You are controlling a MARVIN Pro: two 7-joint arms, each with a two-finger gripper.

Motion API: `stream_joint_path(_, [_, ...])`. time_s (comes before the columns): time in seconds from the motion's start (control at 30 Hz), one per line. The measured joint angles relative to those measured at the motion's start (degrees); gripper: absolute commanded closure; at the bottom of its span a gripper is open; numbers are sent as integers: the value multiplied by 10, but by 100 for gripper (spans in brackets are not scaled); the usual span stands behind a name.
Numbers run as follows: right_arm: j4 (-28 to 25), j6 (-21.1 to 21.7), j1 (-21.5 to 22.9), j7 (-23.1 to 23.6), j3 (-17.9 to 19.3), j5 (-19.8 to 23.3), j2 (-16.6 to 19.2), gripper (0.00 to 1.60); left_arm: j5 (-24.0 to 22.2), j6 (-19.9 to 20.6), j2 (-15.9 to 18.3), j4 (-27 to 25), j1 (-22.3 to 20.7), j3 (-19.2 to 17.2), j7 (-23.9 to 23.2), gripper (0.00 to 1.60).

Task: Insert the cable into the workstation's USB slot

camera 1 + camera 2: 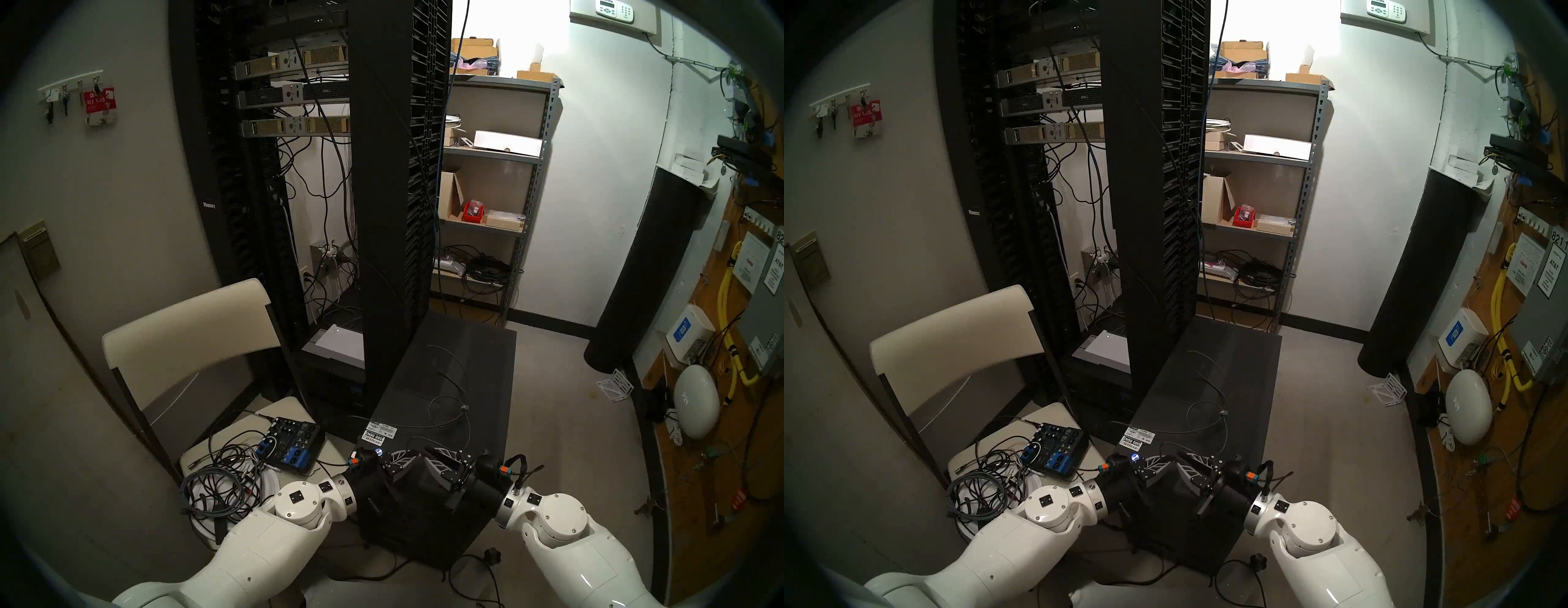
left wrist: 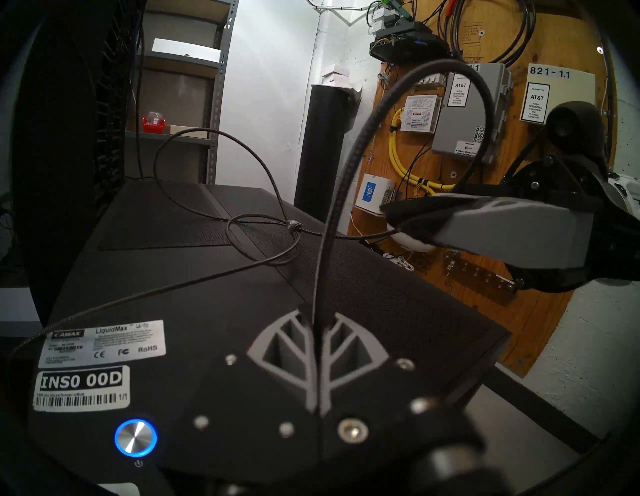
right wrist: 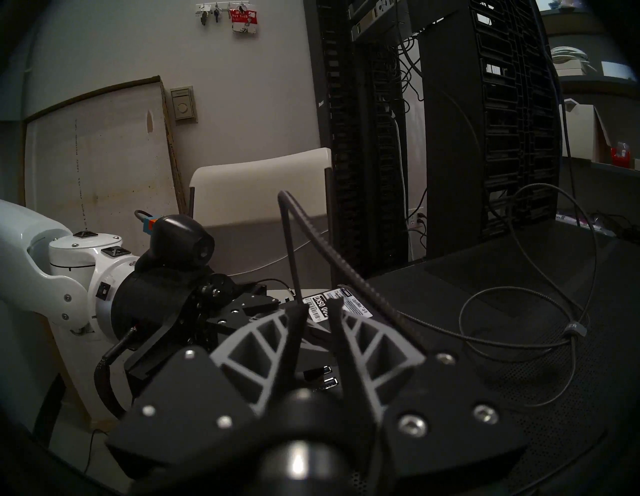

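Observation:
The workstation [image 1: 488, 382] is a black mesh-topped tower lying in front of me, with white labels [image 2: 81, 388] and a blue-lit button [image 2: 135, 437]. The thin dark cable [image 1: 449, 373] lies in loose loops on its top. My left gripper [image 2: 315, 311] is shut on the cable [image 2: 343, 194], which rises from its fingertips, arches over and drops beside my right gripper [image 2: 388, 214]. The plug end is hidden. My right gripper [image 3: 318, 304] faces the left one tip to tip; its fingers stand slightly apart with nothing between them. Through that gap a pair of USB slots [image 3: 317, 373] shows.
A white chair on the left carries a blue audio mixer [image 1: 292, 443] and a tangle of cords [image 1: 220, 479]. The tall server rack [image 1: 382, 170] stands just behind the workstation. There are metal shelves [image 1: 488, 191] at the back, a black cylinder [image 1: 649, 271] on the right and a floor cord [image 1: 619, 554].

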Motion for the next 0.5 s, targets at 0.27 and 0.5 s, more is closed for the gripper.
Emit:
stream_joint_path(0.27, [-1, 0, -1, 0, 2, 0, -2, 82, 10, -29, -10, 36, -24, 7, -4, 160])
stream_joint_path(0.5, [-1, 0, -3, 0, 3, -1, -4, 82, -6, -15, -8, 51, -37, 2, -31, 160])
